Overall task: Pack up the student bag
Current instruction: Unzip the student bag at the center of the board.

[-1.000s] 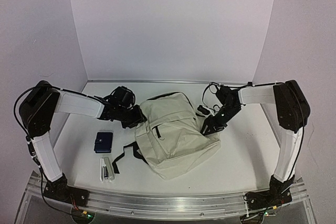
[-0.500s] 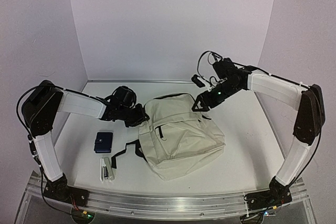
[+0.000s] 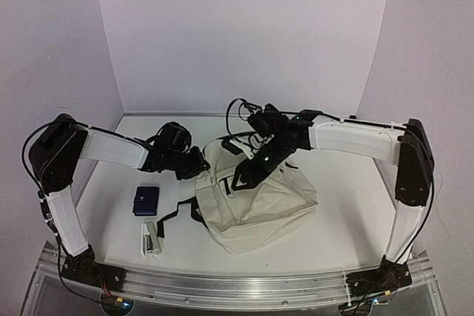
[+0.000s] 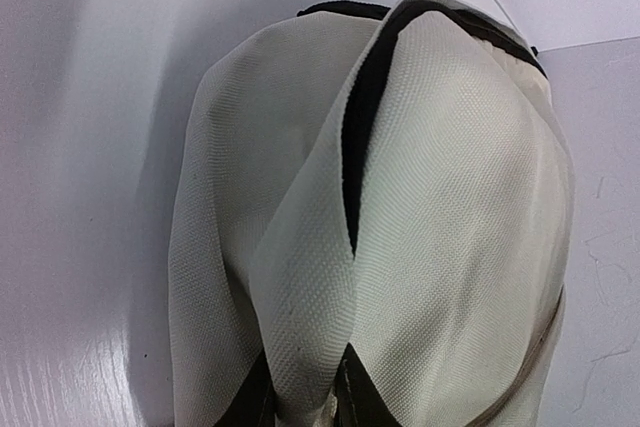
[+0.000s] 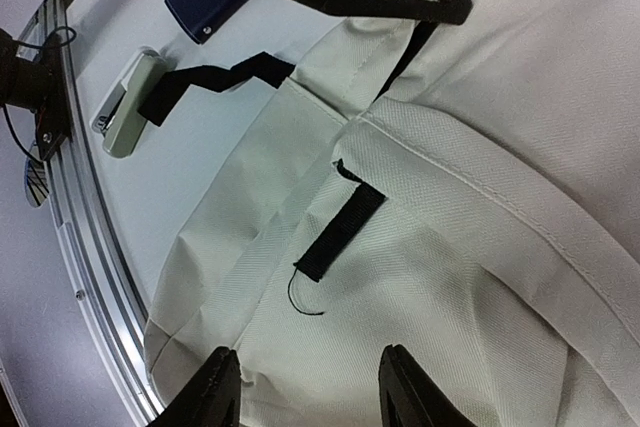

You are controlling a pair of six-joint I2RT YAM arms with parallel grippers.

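Pinching the left edge of the large cream soft-fabric student bag (image 3: 266,205) with the left gripper (image 3: 200,166), clamped tight on a fold of cloth. Hovering the right gripper (image 3: 238,181) over the front pocket, fingers spread, holding nothing. Sprawled mid white table (image 3: 341,212), near a small navy wallet (image 3: 146,200).
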